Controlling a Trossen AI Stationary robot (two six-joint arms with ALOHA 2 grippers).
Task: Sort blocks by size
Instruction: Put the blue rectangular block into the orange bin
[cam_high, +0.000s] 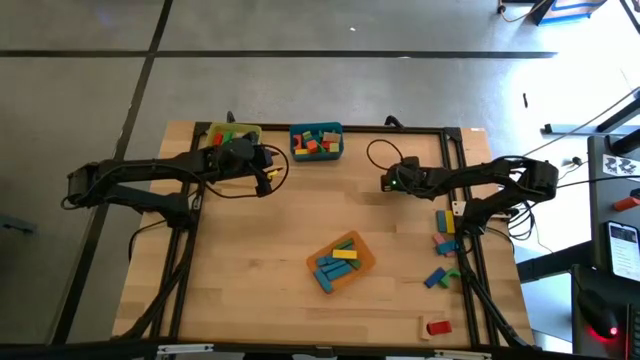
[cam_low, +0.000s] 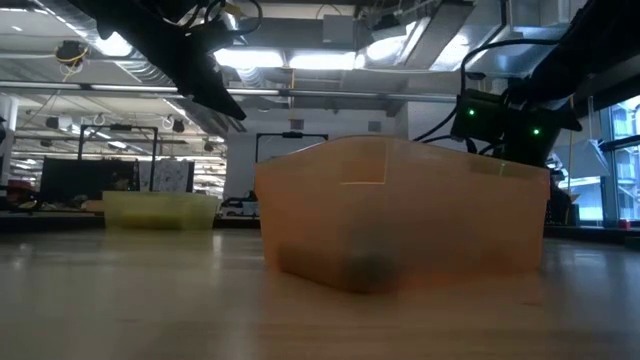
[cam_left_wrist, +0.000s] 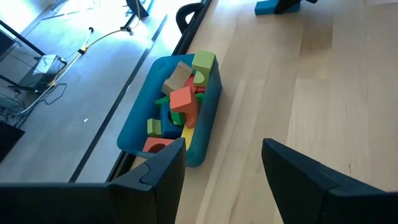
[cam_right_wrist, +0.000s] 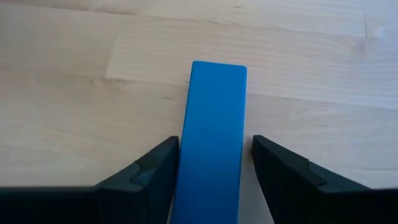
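With a long blue block (cam_right_wrist: 211, 143) loose between its fingers, the right gripper (cam_high: 388, 180) hangs over the table (cam_high: 250, 260) right of centre. The left gripper (cam_high: 268, 170) waits spread and empty near the far edge beside the teal bin (cam_high: 316, 152) of small blocks (cam_left_wrist: 180, 99).

The blue block (cam_right_wrist: 211, 143) runs off the picture's edge, loose between the fingers.
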